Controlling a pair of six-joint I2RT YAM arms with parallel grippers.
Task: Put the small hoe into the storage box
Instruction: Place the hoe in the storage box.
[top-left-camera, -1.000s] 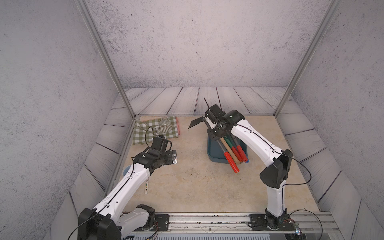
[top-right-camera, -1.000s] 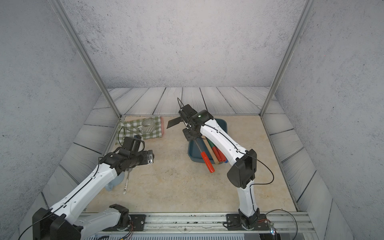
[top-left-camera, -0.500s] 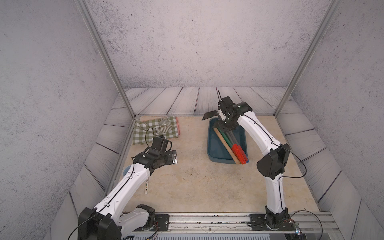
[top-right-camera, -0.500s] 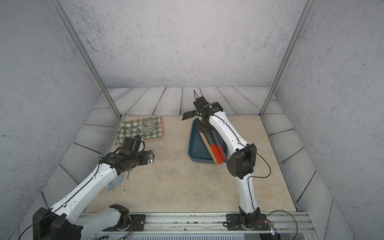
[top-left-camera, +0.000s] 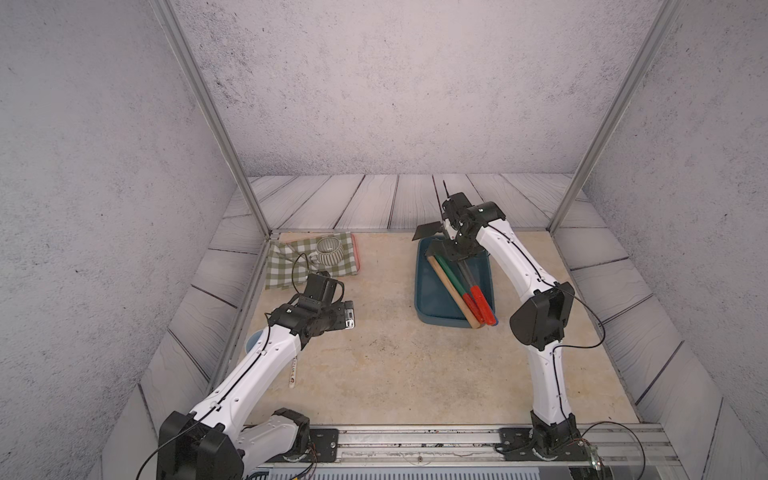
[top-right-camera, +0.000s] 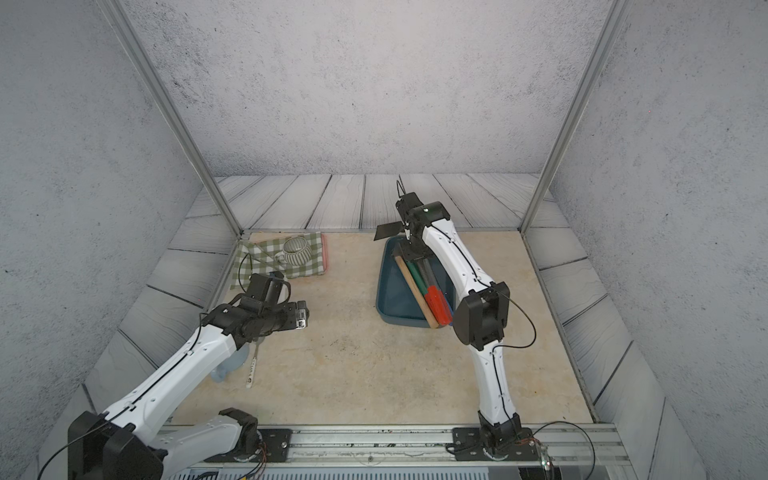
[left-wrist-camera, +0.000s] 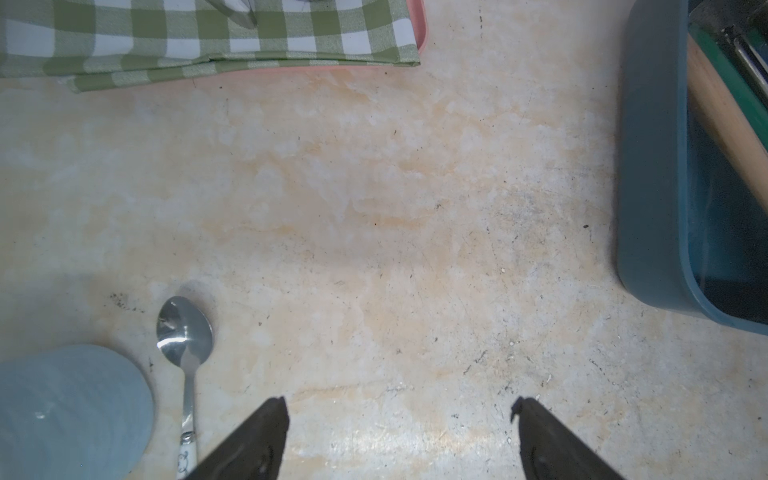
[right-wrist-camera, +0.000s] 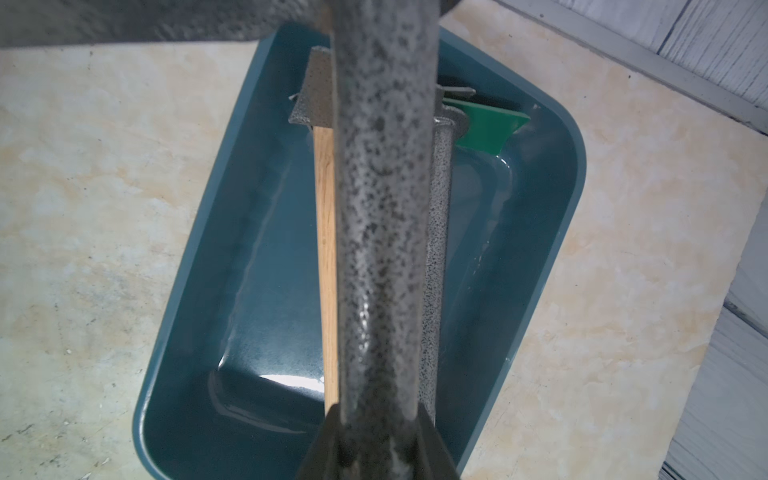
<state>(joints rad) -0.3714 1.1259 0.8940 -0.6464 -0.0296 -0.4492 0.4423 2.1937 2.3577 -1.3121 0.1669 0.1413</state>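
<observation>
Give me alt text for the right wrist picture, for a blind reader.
The right end effector grips the small hoe by its speckled grey shaft, which crosses the picture's middle over the teal storage box. Inside lie a wooden handle and a green blade.

The small hoe (right-wrist-camera: 386, 208) I grip is grey with black speckles; the storage box (right-wrist-camera: 266, 257) is teal-blue, around a tan wooden handle (right-wrist-camera: 325, 249), green handle (top-left-camera: 452, 275) and red handles (top-left-camera: 484, 307). Green-and-white checked cloth (left-wrist-camera: 208, 37), striped mug (top-left-camera: 330, 250)
</observation>
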